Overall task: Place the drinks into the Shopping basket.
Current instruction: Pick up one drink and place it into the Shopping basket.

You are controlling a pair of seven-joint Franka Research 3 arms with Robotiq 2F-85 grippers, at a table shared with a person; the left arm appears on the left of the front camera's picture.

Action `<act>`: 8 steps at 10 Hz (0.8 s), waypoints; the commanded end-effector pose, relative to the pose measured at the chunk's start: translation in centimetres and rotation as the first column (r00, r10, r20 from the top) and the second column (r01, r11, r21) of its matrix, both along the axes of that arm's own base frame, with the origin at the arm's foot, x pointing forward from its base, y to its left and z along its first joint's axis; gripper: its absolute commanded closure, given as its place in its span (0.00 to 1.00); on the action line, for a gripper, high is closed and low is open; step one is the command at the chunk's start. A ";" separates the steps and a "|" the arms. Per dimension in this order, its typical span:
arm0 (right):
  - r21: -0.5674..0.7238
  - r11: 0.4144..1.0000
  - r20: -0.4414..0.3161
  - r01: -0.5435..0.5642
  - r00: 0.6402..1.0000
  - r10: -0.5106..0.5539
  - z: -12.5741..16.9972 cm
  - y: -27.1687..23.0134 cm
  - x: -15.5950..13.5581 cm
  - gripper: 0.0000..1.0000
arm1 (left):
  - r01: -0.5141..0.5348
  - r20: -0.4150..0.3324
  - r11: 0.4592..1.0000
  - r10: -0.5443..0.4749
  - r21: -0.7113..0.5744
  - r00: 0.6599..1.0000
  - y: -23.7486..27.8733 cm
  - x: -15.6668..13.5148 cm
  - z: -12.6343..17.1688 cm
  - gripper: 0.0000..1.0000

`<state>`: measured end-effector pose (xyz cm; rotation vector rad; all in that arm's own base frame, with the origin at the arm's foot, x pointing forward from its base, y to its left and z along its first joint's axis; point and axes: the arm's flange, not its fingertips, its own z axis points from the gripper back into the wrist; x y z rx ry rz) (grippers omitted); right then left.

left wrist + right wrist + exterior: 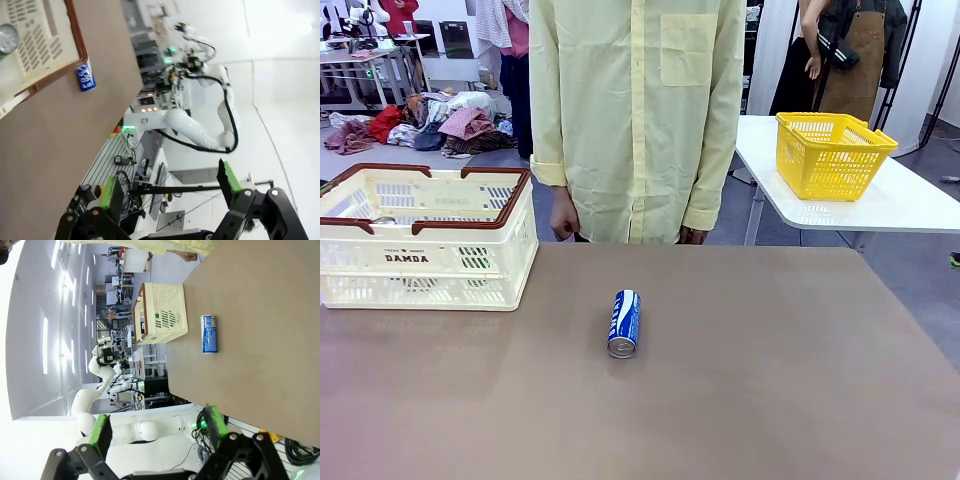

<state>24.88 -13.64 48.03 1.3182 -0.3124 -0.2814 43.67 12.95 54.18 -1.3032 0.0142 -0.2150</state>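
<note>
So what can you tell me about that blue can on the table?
The can is slim and tall, looks like metal, blue with white lettering and a silver end. It lies on its side on the brown table, near the middle, its silver end pointing toward the robot's side. Only the table touches it. The basket stands apart from it, off to the robot's left, and the person stands behind the far edge.

- The basket runs off the front view's left edge; its lattice wall hides what lies inside.
- In my left wrist view the picture's edge cuts a silver can top in the basket.
- The blue can's lettering there is too small to read.
</note>
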 end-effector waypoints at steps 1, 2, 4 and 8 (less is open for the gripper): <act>0.020 1.000 0.000 0.009 1.000 -0.009 0.5 0.1 0.1 0.00 | 0.035 -0.087 0.984 -0.019 0.177 0.996 -7.6 -0.2 4.7 0.00; 0.020 1.000 0.000 0.009 1.000 -0.009 0.5 0.1 0.1 0.00 | 0.085 -0.109 0.955 -0.056 0.285 0.992 -11.5 0.7 6.3 0.00; 0.020 1.000 0.000 0.009 1.000 -0.009 0.5 0.1 0.1 0.00 | 0.099 -0.134 0.839 -0.031 0.535 0.990 -21.0 3.0 7.6 0.00; 0.020 1.000 0.000 0.009 1.000 -0.009 0.5 0.1 0.1 0.00 | 0.000 -0.002 0.591 0.003 0.807 1.000 -38.1 4.1 2.5 0.00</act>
